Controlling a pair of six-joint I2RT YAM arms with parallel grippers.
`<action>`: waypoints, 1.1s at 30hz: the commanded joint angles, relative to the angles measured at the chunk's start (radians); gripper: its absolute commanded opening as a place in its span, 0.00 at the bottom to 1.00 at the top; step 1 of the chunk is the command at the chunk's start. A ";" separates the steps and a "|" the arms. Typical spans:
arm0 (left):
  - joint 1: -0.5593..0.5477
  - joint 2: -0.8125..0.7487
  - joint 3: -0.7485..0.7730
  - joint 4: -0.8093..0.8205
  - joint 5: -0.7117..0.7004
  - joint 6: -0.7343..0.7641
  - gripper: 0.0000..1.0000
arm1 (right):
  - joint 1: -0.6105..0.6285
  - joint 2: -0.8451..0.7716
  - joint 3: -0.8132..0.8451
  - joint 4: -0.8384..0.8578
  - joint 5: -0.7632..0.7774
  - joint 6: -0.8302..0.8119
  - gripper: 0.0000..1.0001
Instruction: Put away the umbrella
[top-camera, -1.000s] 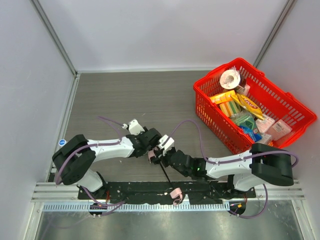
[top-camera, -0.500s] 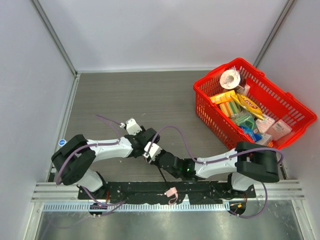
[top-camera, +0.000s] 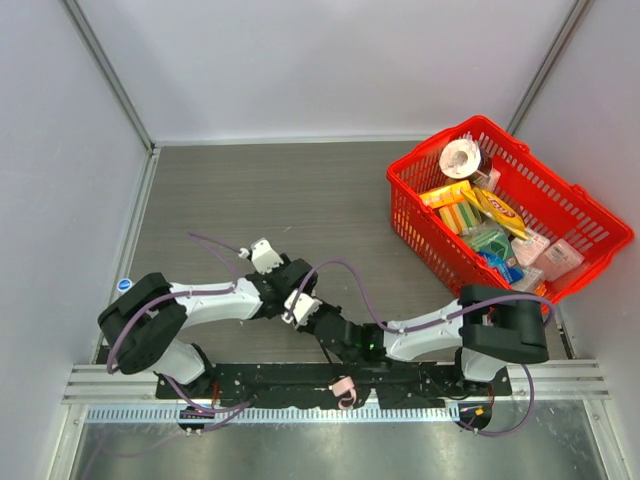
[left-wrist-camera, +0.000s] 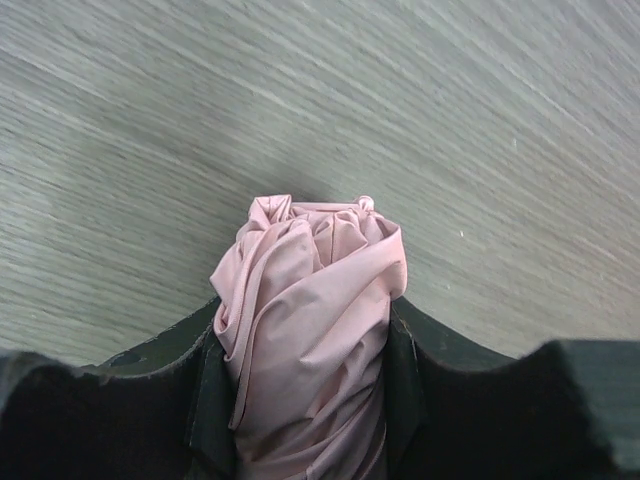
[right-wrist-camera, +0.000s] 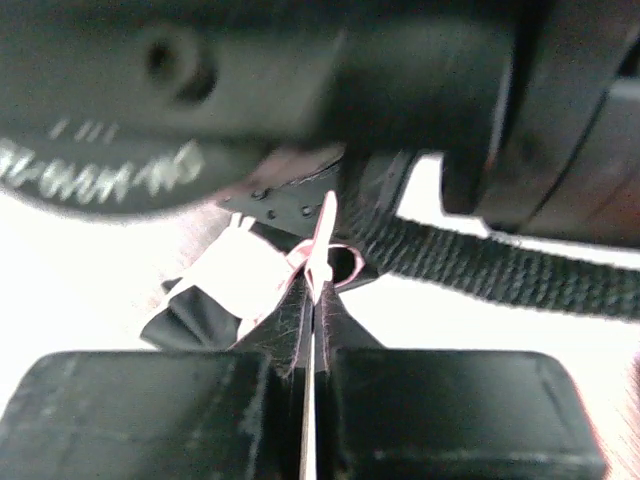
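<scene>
Pictured low in the overhead view, close to the near edge of the table (top-camera: 300, 190).

Lower left: grips the umbrella (left-wrist-camera: 310, 345) with the left claw (left-wrist-camera: 307, 300), set roughly half open and pressed against both flanks of the bunched pale pink fabric, crumpled tip poking out over the grey grained surface.

Just to the right: pinches a thin pink strip (right-wrist-camera: 322, 240) in the right claw (right-wrist-camera: 313, 300), closed all the way. Strap or wrist loop, impossible to tell through the blur.

Below that meeting point: trails the black shaft (top-camera: 330, 358) down and rightward to the small pink handle (top-camera: 343, 388), lying over the black mounting rail at the bottom of the frame.

Changed within the last second: has carried the meeting point of both claws leftward, pulled the right arm's elbow in from the far right toward centre, and nudged the handle a touch left. No change in either grip. Appears to show a shorter run of shaft as well, though hard to be sure from above.

Judged from that: probably gathering or cinching the canopy with the strip, possibly telescoping the shaft in, not carrying anything yet.

Upper right: leaves the red basket (top-camera: 418, 232), crowded with packets, well apart from the umbrella and untouched. Stowing itself not yet begun.
</scene>
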 joint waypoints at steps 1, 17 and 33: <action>0.016 -0.032 -0.080 0.054 0.106 0.037 0.00 | 0.078 -0.125 -0.016 0.143 -0.164 -0.019 0.01; 0.097 -0.060 0.062 -0.180 0.250 0.014 0.00 | 0.066 -0.108 -0.009 0.094 -0.163 -0.440 0.01; 0.066 -0.003 0.191 -0.340 0.230 0.073 0.00 | 0.078 0.189 0.269 -0.394 -0.069 -0.679 0.01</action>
